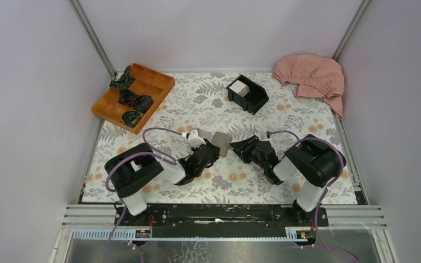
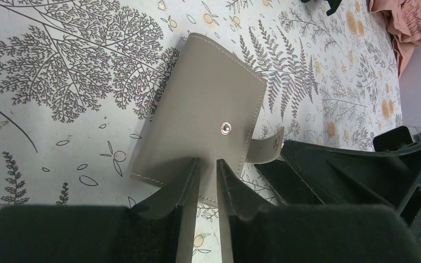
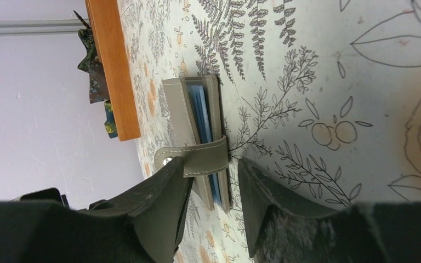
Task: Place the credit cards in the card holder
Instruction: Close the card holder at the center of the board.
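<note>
Card holder [image 2: 203,120] in left gripper [image 2: 208,167]

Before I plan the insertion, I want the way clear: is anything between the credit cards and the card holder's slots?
Yes. The card holder is folded shut, and its strap crosses the open edge. The credit cards sit in the black box, with only bare tablecloth between box and holder.

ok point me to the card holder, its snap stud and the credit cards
card holder [image 2: 197,104], left wrist view, middle of its grey outer face
snap stud [image 2: 226,127], left wrist view, the metal dot itself
credit cards [image 1: 239,87], top external view, top of the white stack inside the black box [image 1: 259,100]
</note>
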`<state>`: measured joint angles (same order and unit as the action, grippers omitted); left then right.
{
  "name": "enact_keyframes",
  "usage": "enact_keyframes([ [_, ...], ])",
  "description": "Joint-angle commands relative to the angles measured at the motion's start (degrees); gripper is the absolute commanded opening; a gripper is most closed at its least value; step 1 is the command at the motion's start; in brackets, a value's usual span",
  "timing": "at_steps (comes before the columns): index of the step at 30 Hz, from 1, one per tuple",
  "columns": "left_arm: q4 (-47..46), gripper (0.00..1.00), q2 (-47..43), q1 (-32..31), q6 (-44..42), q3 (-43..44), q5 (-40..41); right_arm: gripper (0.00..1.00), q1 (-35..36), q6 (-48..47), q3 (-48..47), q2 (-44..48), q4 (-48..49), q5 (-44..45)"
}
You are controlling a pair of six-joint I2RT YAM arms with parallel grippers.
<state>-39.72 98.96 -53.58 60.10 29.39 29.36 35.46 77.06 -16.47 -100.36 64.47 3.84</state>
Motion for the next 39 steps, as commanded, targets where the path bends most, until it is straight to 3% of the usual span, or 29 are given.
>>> enact_keyframes([
  [1, 6.05, 0.25, 2.55, -0.19, -0.49, -0.96, -2.05, 0.50, -0.22, -1.39, 0.01, -3.77, -8.85, 0.09],
  [15, 8.22, 0.24, 3.91, 0.41, -1.33, 0.73, -3.55, 0.49, -0.22, -0.93, -2.06, -8.34, -7.25, -1.30],
  [39, 16.45, 0.18, 6.15, 0.47, -3.20, 2.44, -5.89, 0.48, -0.66, -4.58, -4.76, -6.83, -12.22, -1.95],
])
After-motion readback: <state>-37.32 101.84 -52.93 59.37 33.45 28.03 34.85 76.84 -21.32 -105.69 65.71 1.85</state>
